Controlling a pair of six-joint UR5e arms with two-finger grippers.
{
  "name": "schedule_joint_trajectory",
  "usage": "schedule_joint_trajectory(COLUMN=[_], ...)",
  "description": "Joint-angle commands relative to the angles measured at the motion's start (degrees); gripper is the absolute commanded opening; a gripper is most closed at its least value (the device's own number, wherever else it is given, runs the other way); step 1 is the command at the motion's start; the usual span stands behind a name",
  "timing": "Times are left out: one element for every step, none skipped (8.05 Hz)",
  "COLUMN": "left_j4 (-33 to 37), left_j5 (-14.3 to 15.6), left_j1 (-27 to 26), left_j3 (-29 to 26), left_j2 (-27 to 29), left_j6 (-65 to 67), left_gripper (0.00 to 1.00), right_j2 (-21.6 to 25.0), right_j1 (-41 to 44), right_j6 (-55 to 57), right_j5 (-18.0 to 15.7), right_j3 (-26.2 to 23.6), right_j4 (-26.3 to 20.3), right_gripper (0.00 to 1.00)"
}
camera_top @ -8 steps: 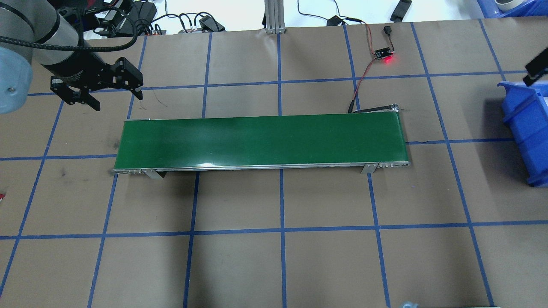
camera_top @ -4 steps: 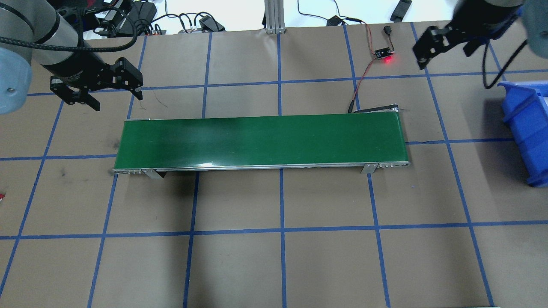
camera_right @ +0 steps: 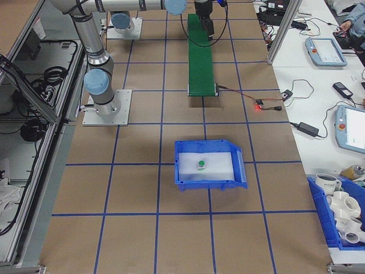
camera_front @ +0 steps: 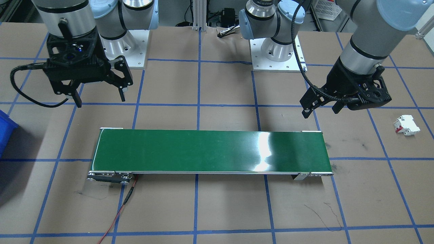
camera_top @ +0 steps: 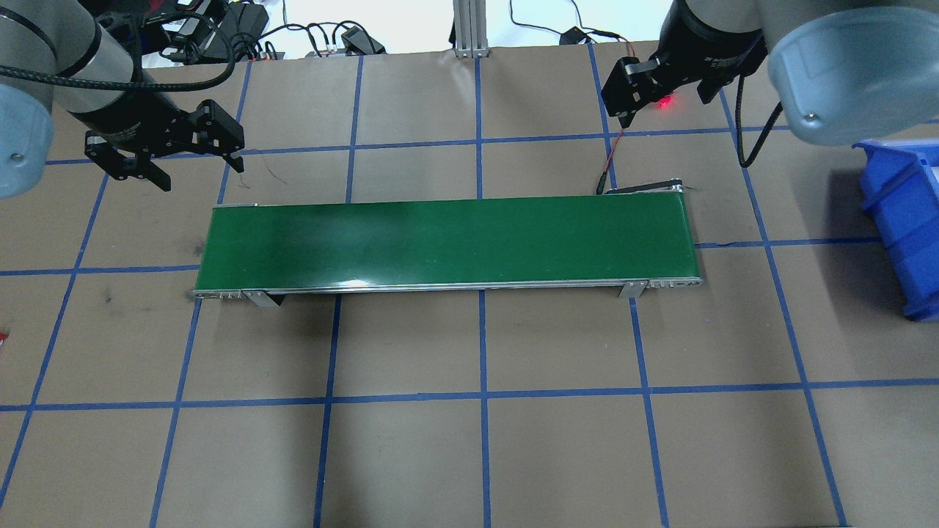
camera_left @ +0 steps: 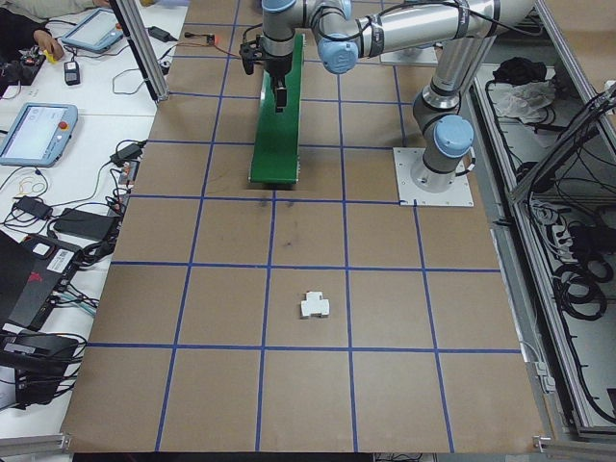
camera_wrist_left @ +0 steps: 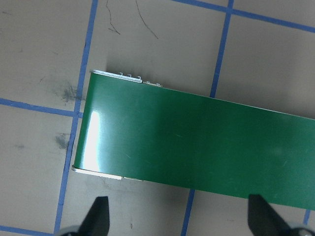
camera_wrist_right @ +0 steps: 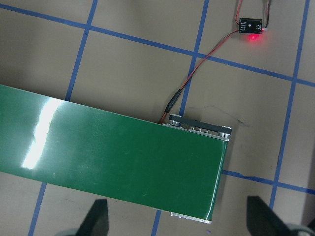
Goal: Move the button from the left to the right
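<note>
The button [camera_right: 201,164] sits green cap up on the white floor of a blue bin [camera_right: 239,181] at the robot's right end of the worktop [camera_top: 513,455], well apart from the green conveyor belt [camera_top: 447,242] and from both arms; only the right-side view shows it, small, so its exact tilt cannot be told. Judged from that, the button is already on the right side and the transfer looks done or close to it. The right hand [camera_top: 664,92] is the nearer of the 2, yet it hangs beyond the far right corner of the belt, above a small board with a red light [camera_wrist_right: 250,27], with the bin off to its outer side; its wrist view shows 2 dark fingertips [camera_wrist_right: 96,219] spread wide with nothing between them, looking straight down on the belt's right end. The left hand [camera_top: 183,158] hovers off the belt's far left corner, pointing almost straight down, fingers parted and empty, its camera looking down on the belt's left end. A white breaker with red parts [camera_front: 406,124] lies on the worktop on the robot's left. Any further reach for the button would fall to the right arm, swinging outward toward the bin.
</note>
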State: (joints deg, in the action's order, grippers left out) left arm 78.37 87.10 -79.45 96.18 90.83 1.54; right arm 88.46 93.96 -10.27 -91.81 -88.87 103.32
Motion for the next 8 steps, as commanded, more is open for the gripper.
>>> schedule_joint_trajectory(left_j4=[0.0,0.0,-0.1,-0.1,-0.1,0.0,0.0,0.0], left_j5=[0.0,0.0,0.0,0.0,0.0,0.0,0.0,0.0], left_j1=[0.0,0.1,0.1,0.1,0.1,0.1,0.1,0.1], left_j3=[0.1,0.1,0.1,0.1,-0.1,0.1,0.1,0.1], left_j2=[0.0,-0.1,-0.1,-0.1,-0.1,-0.1,-0.1,-0.3], left_j6=[0.0,0.0,-0.1,0.0,-0.1,0.0,-0.1,-0.1], left_gripper=[1.0,1.0,1.0,1.0,1.0,1.0,1.0,1.0], right_j2=[0.0,-0.1,-0.1,-0.1,-0.2,-0.2,-0.3,-0.4], right_j1=[0.6,0.6,0.6,0.4,0.2,0.2,0.2,0.2], right_j6=[0.4,0.5,0.5,0.5,0.5,0.5,0.4,0.4], right_j5=[-0.1,0.3,0.4,-0.1,-0.1,-0.2,-0.1,-0.1], right_j3=[-0.2,-0.5,-0.5,-0.5,-0.4,-0.5,-0.5,-0.7], right_j4=[0.2,0.3,0.4,0.8,0.9,0.9,0.9,0.9], right_gripper=[1.0,1.0,1.0,1.0,1.0,1.0,1.0,1.0])
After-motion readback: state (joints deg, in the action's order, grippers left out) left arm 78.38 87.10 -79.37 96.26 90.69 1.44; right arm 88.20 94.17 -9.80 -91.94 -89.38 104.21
